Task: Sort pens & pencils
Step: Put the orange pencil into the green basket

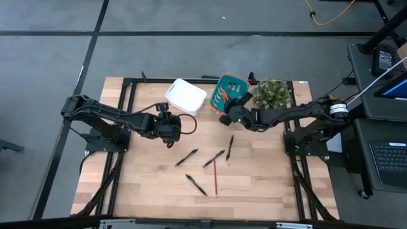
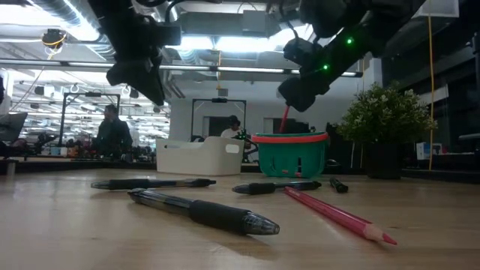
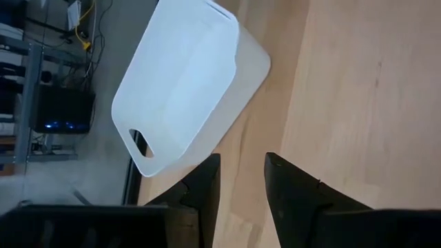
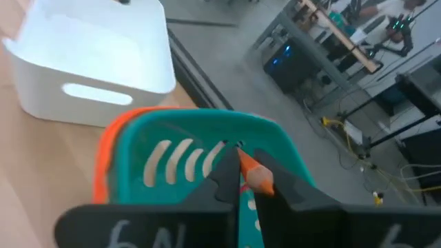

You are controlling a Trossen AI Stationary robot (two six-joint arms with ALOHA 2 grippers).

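Several black pens [image 1: 186, 157] lie flat on the wooden table, and one red pencil [image 1: 215, 177] lies among them. My right gripper [image 4: 242, 180] hangs over the teal basket [image 1: 230, 86] at the table's far side, shut on an orange pencil [image 4: 253, 176]. Orange sticks show inside the basket. My left gripper [image 3: 241, 184] hovers open and empty near the white bin [image 1: 186, 95], above bare wood. The same bin [image 3: 186, 83] lies just ahead of its fingers in the left wrist view. My right gripper pinches the orange pencil between its two fingertips, next to its sharpened end [image 4: 242, 155], which pokes out past them. The fingers slant downward toward the table's far side. The pencil [image 2: 285, 118] hangs below them, and its lower end is hidden behind the basket's rim [image 2: 289, 137].
A potted plant [image 1: 272, 93] stands right of the basket at the far edge. The white bin sits left of the basket. The pens and the pencil lie scattered over the table's middle [image 1: 254, 184], between the two arms.
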